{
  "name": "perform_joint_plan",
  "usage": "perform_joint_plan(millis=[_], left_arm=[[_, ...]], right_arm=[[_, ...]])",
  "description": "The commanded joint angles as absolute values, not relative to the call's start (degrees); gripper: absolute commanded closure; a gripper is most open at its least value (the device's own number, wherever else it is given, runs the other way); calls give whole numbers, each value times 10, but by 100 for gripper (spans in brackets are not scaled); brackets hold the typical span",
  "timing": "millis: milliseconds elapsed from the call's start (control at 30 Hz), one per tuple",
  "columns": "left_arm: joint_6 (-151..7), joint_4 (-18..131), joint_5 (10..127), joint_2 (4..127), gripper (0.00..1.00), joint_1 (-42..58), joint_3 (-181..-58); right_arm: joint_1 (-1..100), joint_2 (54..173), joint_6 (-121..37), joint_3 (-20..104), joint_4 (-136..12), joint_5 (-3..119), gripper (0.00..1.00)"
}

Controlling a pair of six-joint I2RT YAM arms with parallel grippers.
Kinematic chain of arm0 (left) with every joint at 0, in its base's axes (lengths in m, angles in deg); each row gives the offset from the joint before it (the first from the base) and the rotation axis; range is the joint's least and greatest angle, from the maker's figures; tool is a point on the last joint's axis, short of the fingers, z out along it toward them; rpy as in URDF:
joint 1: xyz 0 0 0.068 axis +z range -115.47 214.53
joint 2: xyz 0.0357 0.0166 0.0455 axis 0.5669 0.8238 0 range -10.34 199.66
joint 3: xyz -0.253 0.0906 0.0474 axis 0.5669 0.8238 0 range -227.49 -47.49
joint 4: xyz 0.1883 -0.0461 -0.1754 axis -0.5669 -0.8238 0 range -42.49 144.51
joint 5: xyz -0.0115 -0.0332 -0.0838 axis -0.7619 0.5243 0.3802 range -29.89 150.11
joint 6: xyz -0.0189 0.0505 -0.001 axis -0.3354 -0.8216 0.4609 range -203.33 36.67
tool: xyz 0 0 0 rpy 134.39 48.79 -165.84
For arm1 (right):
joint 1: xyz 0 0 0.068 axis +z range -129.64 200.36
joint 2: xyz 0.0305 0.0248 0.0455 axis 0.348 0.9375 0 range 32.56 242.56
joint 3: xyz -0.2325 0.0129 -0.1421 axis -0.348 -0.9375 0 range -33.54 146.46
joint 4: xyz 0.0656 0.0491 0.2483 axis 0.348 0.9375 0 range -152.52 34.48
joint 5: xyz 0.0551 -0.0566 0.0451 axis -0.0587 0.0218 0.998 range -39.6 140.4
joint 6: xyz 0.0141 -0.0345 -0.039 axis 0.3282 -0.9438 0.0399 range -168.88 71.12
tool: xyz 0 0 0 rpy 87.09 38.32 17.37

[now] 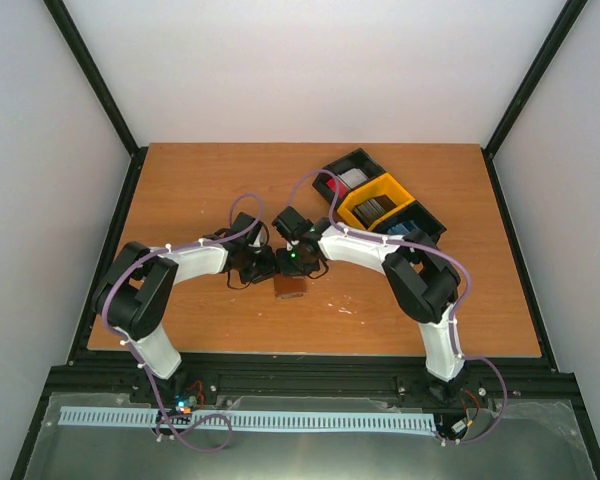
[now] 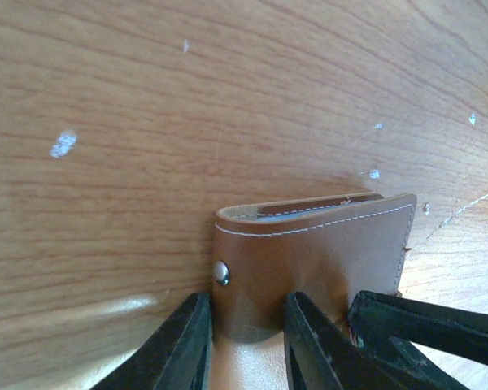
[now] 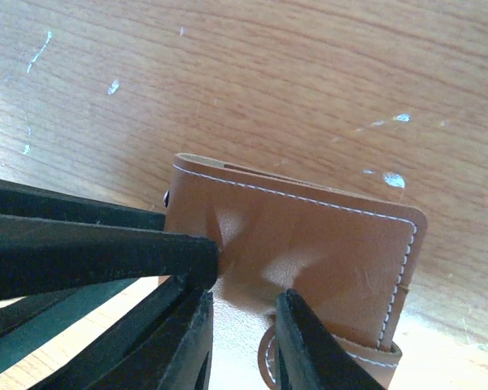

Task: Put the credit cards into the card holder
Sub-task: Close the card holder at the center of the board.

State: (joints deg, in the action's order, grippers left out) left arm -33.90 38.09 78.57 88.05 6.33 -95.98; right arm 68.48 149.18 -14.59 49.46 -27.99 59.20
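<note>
Card holder (image 1: 291, 286): brown leather, folded shut, at the middle of the table (image 1: 180, 190) and held by the left gripper. I cannot tell whether it rests on the wood or hangs just above it.
Long axis: the stitched long edge lies crosswise to both pairs of fingers. The body of the holder extends straight ahead of the fingertips.
Left gripper (image 2: 248, 325): jaws narrowly apart, pinching the leather just beside the snap stud (image 2: 220, 272).
Right gripper (image 3: 244, 318): jaws narrowly apart, not yet closed on the holder. A left finger lies close against its own.
Credit cards (image 1: 372, 208): stacked in the black-and-yellow tray (image 1: 365, 155) at the far right, well apart from the holder.
Nearer arm: the right, judging by the tray's side.
Next move, as a judgement: the holder must be opened before any card goes in.
</note>
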Motion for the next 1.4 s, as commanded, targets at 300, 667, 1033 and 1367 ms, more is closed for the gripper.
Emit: perform_joint_plan(millis=[300,667,1033,1367], left_arm=[[-342,301,760,947,72,46,-924],[-342,300,759,947,72,46,-924],[-341,299,761,946,71,45,-924],[-344,296,760,950,71,46,-928]], right_arm=[[703,1432,-117,465,-235,549,81],[703,1426,-122,456,-243,533,86],[687,1389,-102,428,-276,525,84],[684,1441,-118,458,-270,538,87]])
